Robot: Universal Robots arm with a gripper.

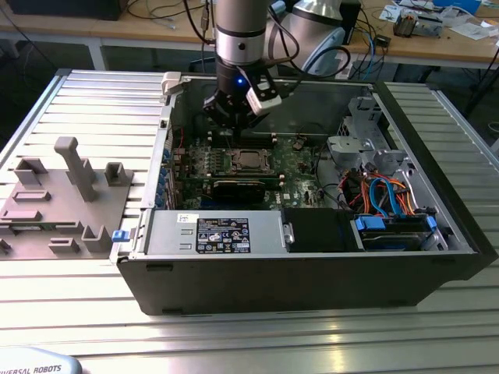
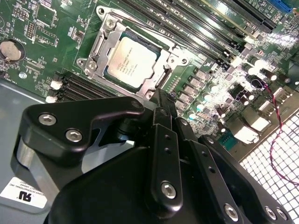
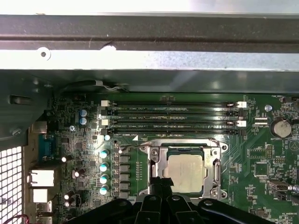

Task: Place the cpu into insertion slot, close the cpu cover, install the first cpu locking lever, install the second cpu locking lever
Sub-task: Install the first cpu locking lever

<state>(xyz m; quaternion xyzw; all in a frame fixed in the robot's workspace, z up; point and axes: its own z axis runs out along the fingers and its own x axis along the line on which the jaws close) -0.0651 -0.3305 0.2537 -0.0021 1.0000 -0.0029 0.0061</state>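
Note:
The cpu [image 2: 131, 60] lies flat in the insertion slot [image 2: 108, 25] on the green motherboard, silvery top face up. The cpu cover [image 2: 161, 65] lies down around it as a metal frame. In the first wrist view the cpu [image 3: 186, 171] shows through the cover [image 3: 155, 163], and a thin lever rod [image 3: 187, 139] runs along one edge of the frame. My gripper [image 2: 160, 95] is shut, its black tips just over the frame's edge beside the chip, with nothing seen between them. The exterior view has the gripper [image 1: 234, 123] low inside the case, just behind the socket [image 1: 251, 160].
Long memory slots [image 3: 173, 116] run beside the socket. A black card [image 1: 238, 187], a power supply [image 1: 214, 234] and a drive bay with blue and orange cables [image 1: 386, 195] fill the case. The case wall [image 3: 149, 51] stands close by. A grey fixture [image 1: 66, 195] sits on the exterior view's left.

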